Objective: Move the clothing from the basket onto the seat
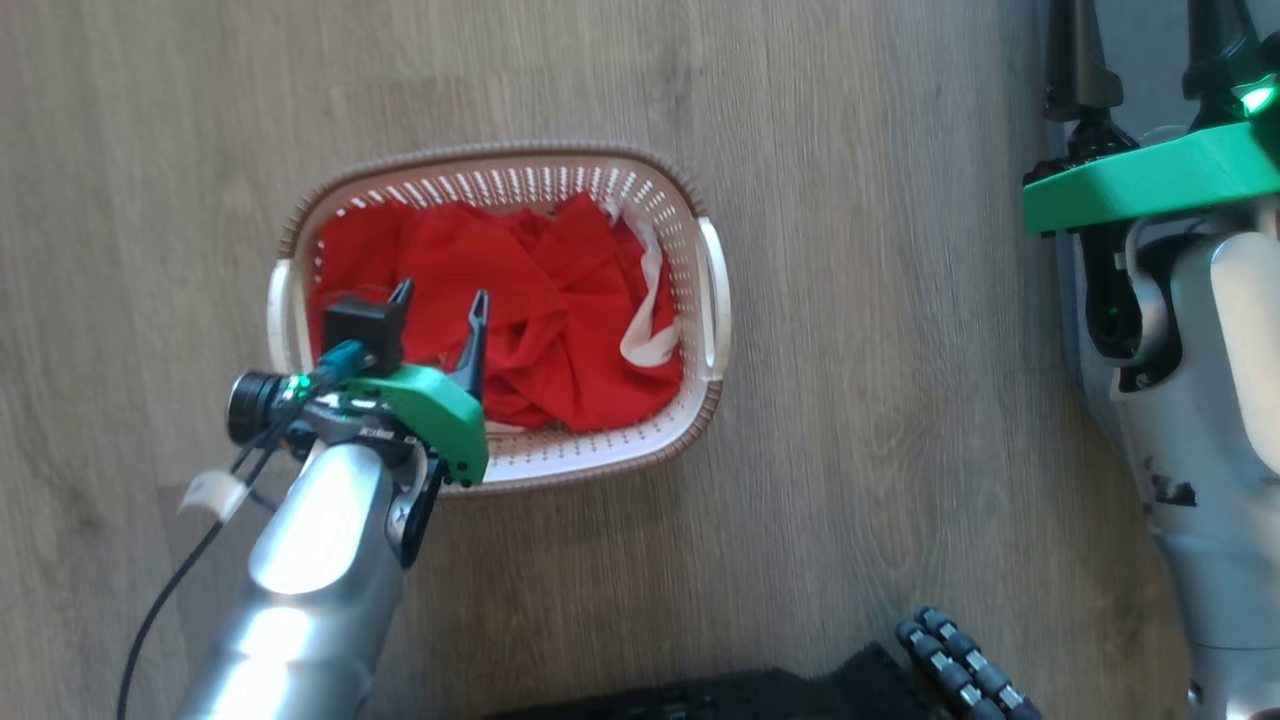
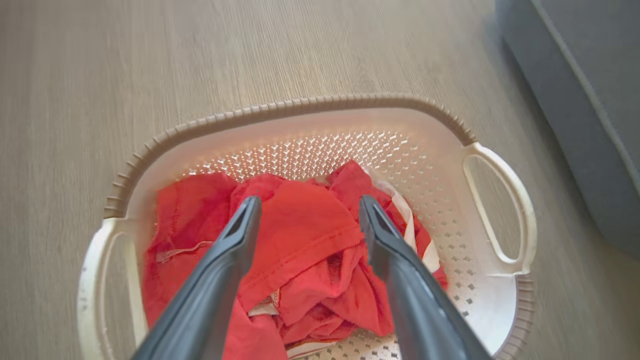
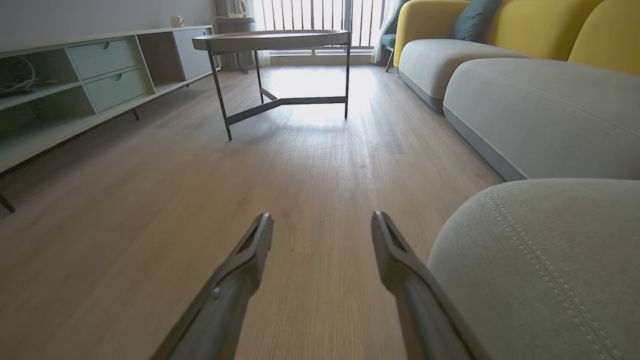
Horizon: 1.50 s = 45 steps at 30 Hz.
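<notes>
The left gripper [image 1: 441, 292] has its two dark fingers spread wide and nothing is between them. It hangs over the 8 o'clock part of the basket [image 1: 500, 155], with the fingers pointing toward 12 o'clock in the head view. In the left wrist view the fingertips [image 2: 252, 202] stand in front of the clothing [image 1: 540, 310], but I cannot tell if they touch the fabric. The silver left forearm [image 1: 310, 560] comes up from 7 o'clock of the head view and leans toward 1 o'clock. The red clothing lies crumpled inside the basket, with a white strip [image 1: 650, 300] at its 3 o'clock side. The basket stands on the wooden floor [image 1: 900, 300]. The right gripper [image 3: 321, 216] is also spread wide and empty, above the bare floor. Its pale forearm [image 1: 1230, 420] stands along the 3 o'clock edge of the head view, well apart from the basket. The grey seat [image 3: 540, 270] is just beside this gripper, at 4 o'clock in the right wrist view.
</notes>
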Available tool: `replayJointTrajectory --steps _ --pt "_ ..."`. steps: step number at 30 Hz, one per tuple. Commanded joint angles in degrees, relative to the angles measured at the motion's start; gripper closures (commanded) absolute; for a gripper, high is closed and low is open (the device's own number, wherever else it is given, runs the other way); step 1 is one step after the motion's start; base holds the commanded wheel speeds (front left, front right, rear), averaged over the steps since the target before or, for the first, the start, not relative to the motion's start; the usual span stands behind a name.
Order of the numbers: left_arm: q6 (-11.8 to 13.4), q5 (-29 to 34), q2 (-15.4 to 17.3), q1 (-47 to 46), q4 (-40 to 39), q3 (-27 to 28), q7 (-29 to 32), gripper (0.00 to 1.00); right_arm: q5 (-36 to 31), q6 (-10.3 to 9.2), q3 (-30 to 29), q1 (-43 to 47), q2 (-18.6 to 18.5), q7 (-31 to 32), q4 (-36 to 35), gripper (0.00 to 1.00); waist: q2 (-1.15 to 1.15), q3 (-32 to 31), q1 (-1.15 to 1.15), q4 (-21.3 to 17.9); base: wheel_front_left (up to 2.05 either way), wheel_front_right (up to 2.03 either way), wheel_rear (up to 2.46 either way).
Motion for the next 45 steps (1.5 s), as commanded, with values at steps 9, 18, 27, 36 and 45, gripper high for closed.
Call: replayJointTrajectory --steps 9,18,27,36,45 --pt "1.39 9.26 0.87 -9.02 12.26 -7.98 -0.37 0.0 0.32 0.41 0.15 -0.97 2.35 -0.28 -2.38 0.0 0.0 5.36 -0.01 -3.54 0.0 0.0 0.0" --pt "7.19 13.61 1.73 -18.12 23.55 -11.88 2.53 0.0 1.79 0.41 -0.4 -0.54 4.45 -0.28 -2.0 0.0 0.0 8.51 -0.01 -6.02 0.0 0.0 0.0" --pt "10.91 15.86 4.62 -21.72 26.18 -14.3 11.27 0.0 2.32 0.41 -0.23 -0.28 5.68 -0.28 -1.16 0.0 0.0 10.19 -0.01 -7.1 0.0 0.0 0.0" --pt "10.69 14.33 5.08 -23.49 26.59 -14.05 17.56 0.0 3.02 0.41 0.56 -1.41 6.5 -0.28 -1.02 0.0 0.0 11.69 -0.01 -7.88 0.0 0.0 0.0" --pt "10.36 13.84 5.11 -23.35 26.7 -14.9 21.6 0.58 3.52 0.41 0.42 -2.28 6.58 -0.28 -1.48 0.0 0.0 13.07 -0.01 -8.15 0.0 0.0 0.0"
